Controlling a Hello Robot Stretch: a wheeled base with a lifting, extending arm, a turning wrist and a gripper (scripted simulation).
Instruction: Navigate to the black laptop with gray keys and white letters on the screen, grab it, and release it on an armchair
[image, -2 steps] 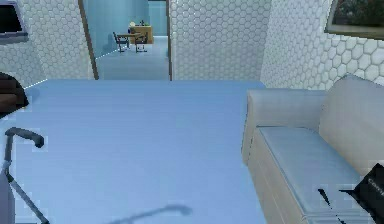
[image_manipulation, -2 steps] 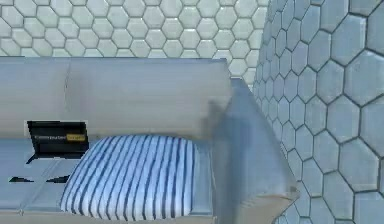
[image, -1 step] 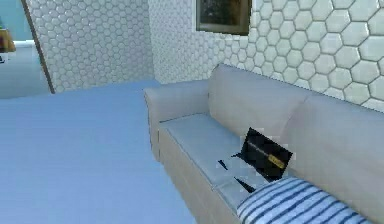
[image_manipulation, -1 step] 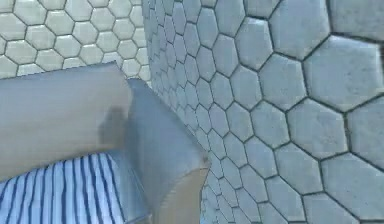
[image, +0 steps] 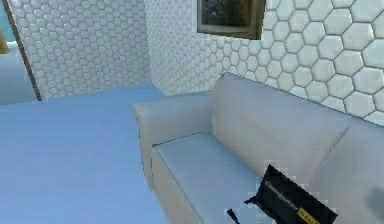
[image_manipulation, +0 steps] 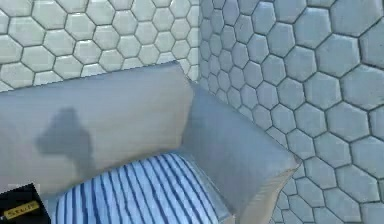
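Pale sofa (image: 270, 120) seat carries the black laptop (image: 290, 200) at the forward view's lower right, with a striped cushion (image_manipulation: 140, 190) near it. Blue floor (image: 70, 150) lies open left of the sofa, and hexagon-tiled walls (image: 330, 50) stand close behind. I cannot tell the state of the jaws.

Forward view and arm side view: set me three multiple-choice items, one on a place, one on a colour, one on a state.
1. Where does the laptop lie?
A. on the floor
B. on the seat of the sofa
C. on an armrest

2. What colours does the striped cushion have?
A. red and yellow
B. green and black
C. blue and white

3. How does the laptop's lid stand?
A. raised
B. shut flat
C. broken off

Answers: 1 B, in the forward view the black laptop rests on the pale seat cushion. 2 C, in the arm side view blue and white bands run across it. 3 A, its dark screen stands tilted up.
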